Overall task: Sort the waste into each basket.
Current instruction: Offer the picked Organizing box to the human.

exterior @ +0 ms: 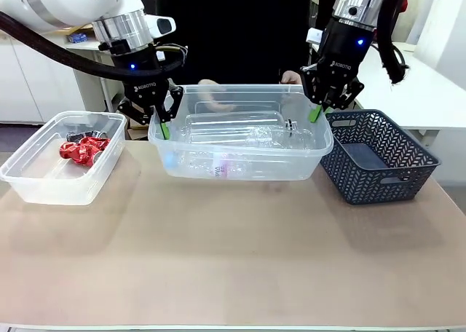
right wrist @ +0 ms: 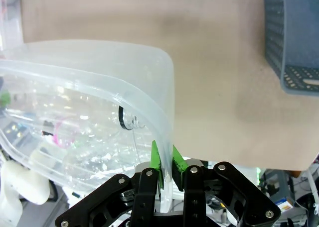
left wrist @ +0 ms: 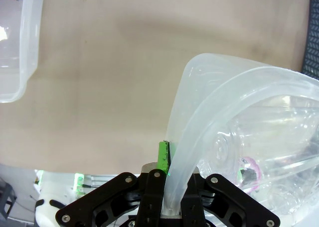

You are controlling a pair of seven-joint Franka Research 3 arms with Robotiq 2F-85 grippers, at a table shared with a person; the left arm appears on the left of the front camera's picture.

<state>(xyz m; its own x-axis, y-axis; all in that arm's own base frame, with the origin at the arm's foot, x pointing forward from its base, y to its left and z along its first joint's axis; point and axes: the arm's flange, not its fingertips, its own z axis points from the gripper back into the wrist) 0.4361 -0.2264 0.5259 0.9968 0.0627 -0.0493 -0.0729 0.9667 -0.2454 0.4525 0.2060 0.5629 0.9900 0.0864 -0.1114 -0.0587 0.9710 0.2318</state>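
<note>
Above the middle of the table, the two arms hold up one clear tub full of see-through bottles. The left gripper is pinched tight on the tub's left rim, and the right gripper is pinched tight on its right rim. The other clear tub sits on the table to the left with squashed red cans inside. A dark blue basket sits just beside the lifted tub on the right. The rim looks thin and bendy, so it could slip out of the green pads. If one arm moves faster, the tub could tip and the bottles could roll out. It might also bump the blue basket.
</note>
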